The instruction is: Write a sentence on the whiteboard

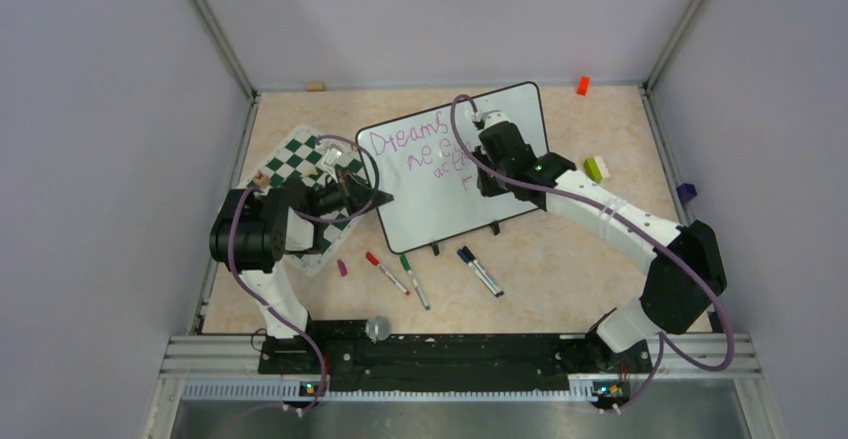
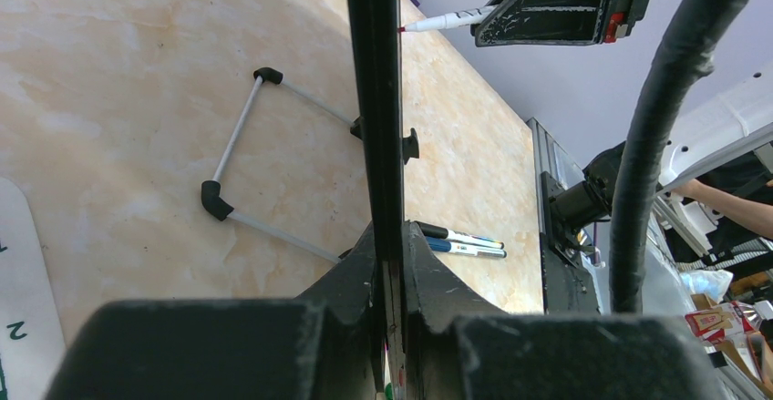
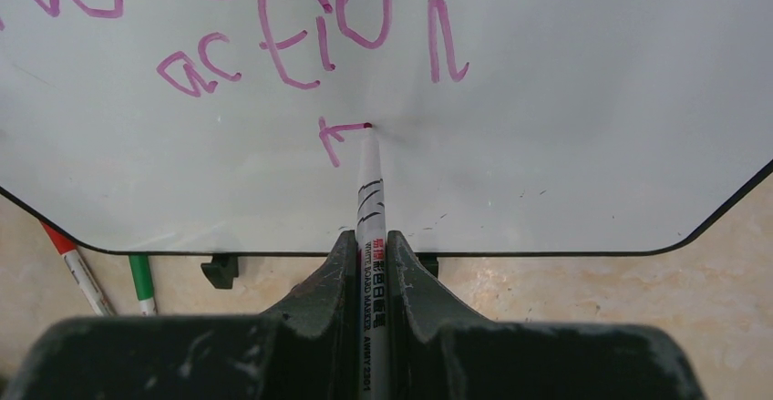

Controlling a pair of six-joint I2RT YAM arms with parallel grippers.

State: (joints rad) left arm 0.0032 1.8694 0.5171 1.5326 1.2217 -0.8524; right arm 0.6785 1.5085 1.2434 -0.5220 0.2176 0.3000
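Two grippers pinch: left gripper [image 2: 389,247] the whiteboard [image 2: 372,72] edge, right gripper [image 3: 369,259] the marker [image 3: 370,190], slanting down, tip touching the board under the sentence [image 3: 273,45], blank surface to its right.

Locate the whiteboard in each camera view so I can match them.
Top external: whiteboard at centre, right of the chess mat.
Left wrist: whiteboard edge-on, a black vertical strip mid-picture, clamped in the left pincer.
Right wrist: whiteboard fills the upper picture.
Shared landmark: its black feet, seen in all three.
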